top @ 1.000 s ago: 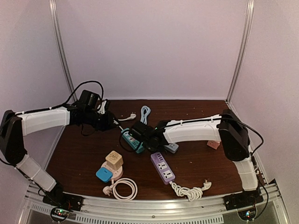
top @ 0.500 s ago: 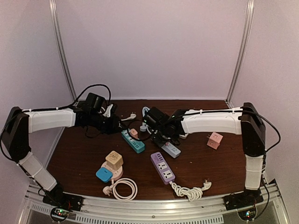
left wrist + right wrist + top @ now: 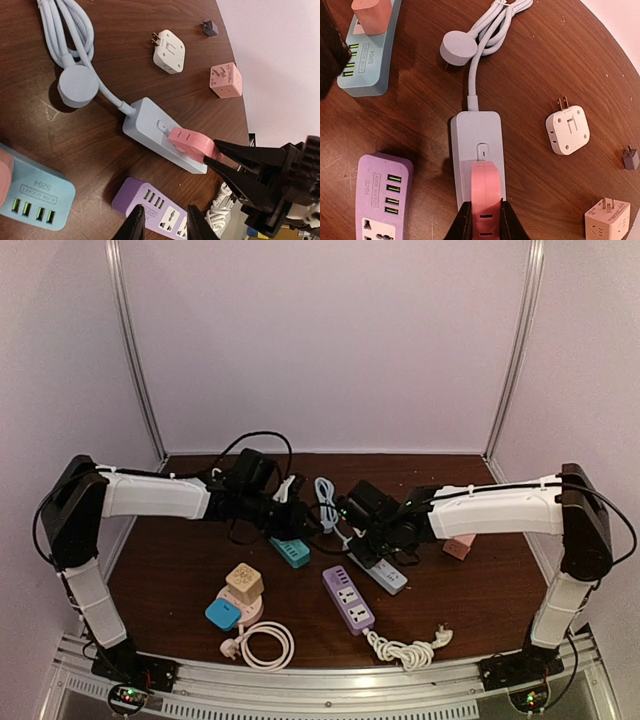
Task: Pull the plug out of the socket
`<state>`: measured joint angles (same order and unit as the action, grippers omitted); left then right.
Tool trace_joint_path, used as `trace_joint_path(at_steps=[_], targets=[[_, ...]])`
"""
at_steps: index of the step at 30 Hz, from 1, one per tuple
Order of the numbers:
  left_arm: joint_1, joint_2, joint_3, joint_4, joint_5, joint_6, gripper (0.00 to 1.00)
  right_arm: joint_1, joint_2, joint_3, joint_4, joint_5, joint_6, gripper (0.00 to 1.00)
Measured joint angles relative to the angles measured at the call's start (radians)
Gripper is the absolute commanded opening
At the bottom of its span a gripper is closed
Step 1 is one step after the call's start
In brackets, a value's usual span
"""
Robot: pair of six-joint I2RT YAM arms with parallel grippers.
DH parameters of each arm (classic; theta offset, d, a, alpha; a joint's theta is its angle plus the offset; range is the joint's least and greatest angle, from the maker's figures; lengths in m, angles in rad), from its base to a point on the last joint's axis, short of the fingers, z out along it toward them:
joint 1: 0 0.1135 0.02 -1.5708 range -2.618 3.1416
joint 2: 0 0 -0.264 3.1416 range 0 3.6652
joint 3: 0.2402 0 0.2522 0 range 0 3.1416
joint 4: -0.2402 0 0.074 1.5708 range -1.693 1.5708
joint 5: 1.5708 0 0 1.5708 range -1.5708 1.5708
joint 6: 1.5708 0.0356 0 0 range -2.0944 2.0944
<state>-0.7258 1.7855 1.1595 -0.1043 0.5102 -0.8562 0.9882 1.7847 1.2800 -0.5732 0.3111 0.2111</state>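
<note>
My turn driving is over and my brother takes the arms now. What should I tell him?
Right gripper: shut on the pink plug, which sits in the grey-blue power strip.
Left gripper: open, holding nothing, near the teal power strip.
Done: plug gripped.
Left: pull the plug out. Nothing holds the grey-blue strip down, so it may lift with the plug.
</note>
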Motion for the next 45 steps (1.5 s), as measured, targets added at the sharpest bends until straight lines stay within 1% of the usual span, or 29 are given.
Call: trace_joint_path(at_steps=[7,9,15,22,26,29,44,45], targets=[[-0.048,0.171,0.064,0.121,0.018,-0.145,0.24,0.000,-0.114,-0.122,0.074,-0.007,0.064,0.11],[-0.057,0.210,0.093,0.140,0.018,-0.171,0.23,0.000,-0.130,-0.136,0.088,-0.016,0.070,0.11],[-0.082,0.295,0.211,0.165,0.017,-0.214,0.16,0.000,-0.134,-0.149,0.122,-0.027,0.073,0.11],[-0.089,0.340,0.246,0.178,0.017,-0.225,0.09,-0.008,-0.132,-0.154,0.146,-0.037,0.065,0.11],[-0.089,0.372,0.246,0.177,0.019,-0.226,0.08,-0.018,-0.126,-0.154,0.162,-0.047,0.060,0.11],[-0.089,0.382,0.246,0.178,0.022,-0.225,0.08,-0.027,-0.117,-0.154,0.172,-0.062,0.050,0.15],[-0.089,0.401,0.245,0.155,0.018,-0.209,0.07,-0.098,-0.073,-0.153,0.204,-0.183,0.041,0.25],[-0.089,0.404,0.245,0.155,0.017,-0.208,0.07,-0.099,-0.068,-0.153,0.203,-0.185,0.041,0.27]])
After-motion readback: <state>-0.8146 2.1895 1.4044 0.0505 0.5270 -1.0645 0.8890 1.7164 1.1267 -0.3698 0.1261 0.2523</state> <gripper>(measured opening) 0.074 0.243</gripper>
